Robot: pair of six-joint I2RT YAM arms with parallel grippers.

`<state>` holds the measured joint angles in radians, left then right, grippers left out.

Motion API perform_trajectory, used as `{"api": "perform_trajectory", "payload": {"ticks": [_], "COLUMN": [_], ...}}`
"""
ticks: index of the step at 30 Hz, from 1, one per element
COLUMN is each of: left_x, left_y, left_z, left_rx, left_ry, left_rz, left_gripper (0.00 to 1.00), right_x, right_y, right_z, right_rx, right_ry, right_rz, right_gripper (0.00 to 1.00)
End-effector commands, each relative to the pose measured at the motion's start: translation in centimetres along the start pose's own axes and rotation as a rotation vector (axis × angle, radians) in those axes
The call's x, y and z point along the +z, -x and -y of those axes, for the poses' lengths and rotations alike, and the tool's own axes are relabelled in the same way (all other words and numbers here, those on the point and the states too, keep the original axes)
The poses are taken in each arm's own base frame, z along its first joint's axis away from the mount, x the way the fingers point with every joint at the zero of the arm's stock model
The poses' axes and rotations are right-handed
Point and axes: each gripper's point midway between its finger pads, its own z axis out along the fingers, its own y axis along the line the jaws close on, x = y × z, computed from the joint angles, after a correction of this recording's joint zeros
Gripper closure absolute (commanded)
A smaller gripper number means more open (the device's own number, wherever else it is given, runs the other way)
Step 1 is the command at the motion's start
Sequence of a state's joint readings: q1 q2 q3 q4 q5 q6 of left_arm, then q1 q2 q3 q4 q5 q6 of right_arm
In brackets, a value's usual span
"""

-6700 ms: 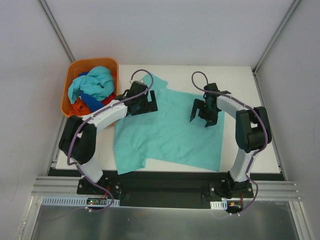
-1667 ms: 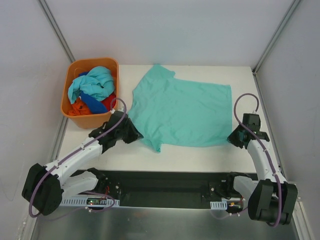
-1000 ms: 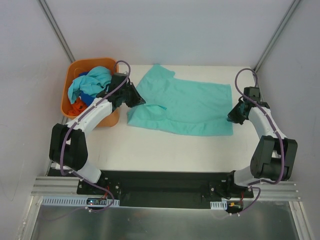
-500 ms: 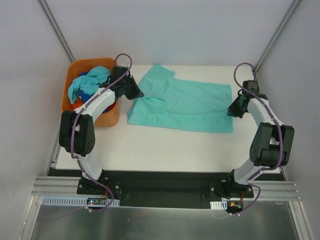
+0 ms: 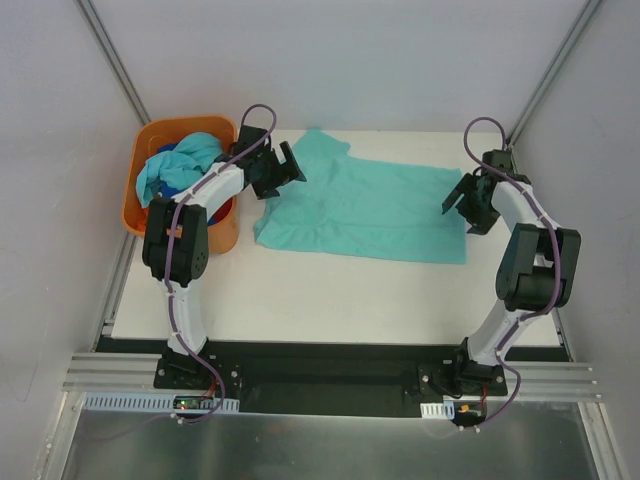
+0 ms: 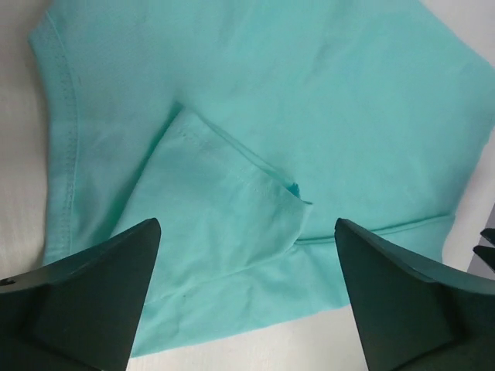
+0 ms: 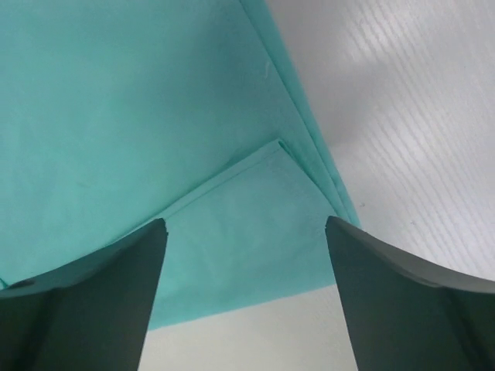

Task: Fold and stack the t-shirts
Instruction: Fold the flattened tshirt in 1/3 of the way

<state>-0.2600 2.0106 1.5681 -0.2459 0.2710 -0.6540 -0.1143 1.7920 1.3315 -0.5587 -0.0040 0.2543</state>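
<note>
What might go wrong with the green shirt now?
The left gripper and right gripper are open above the teal shirt, so nothing holds the fold. The tucked sleeve has a curled corner and might flop back out. The left gripper hangs close to the orange basket and may bump it.

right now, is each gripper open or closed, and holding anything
Left gripper: open, empty, over the folded sleeve of the teal-green t-shirt.
Right gripper: open, empty, over the same shirt's other end.

Shirt (image 5: 370,208) on table (image 5: 330,295); basket (image 5: 185,122) left, holding other shirts (image 5: 185,170).
</note>
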Motion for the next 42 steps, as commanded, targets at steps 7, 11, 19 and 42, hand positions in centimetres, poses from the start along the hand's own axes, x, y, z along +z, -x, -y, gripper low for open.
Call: {"api": "perform_trajectory", "payload": {"ticks": [7,11,19,42], "left_x": [-5.5,-3.2,1.2,-10.9], "left_y": [-1.5,-4.2,-8.8,-28.1], "left_z": [5.8,3.4,-0.6,-12.3], "left_rx": [0.129,0.066,-0.005,-0.102], "left_ry": [-0.093,-0.055,-0.004,0.271], "left_rz": [0.067,-0.031,-0.213,-0.256], "left_gripper": [0.01,0.01,0.01,0.01], "right_x": [-5.0,-3.6,0.2,-5.1], "right_y": [-3.3,-5.7,-7.9,-24.9], "right_z": [-1.9,-3.1,-4.3,9.6], "right_rx": [-0.111,-0.145,-0.221,0.016], "right_ry": [0.098,0.134,0.102,-0.026], "right_rz": [0.007,-0.056,-0.123,-0.242], "right_gripper": [0.03,0.03,0.03,0.03]}}
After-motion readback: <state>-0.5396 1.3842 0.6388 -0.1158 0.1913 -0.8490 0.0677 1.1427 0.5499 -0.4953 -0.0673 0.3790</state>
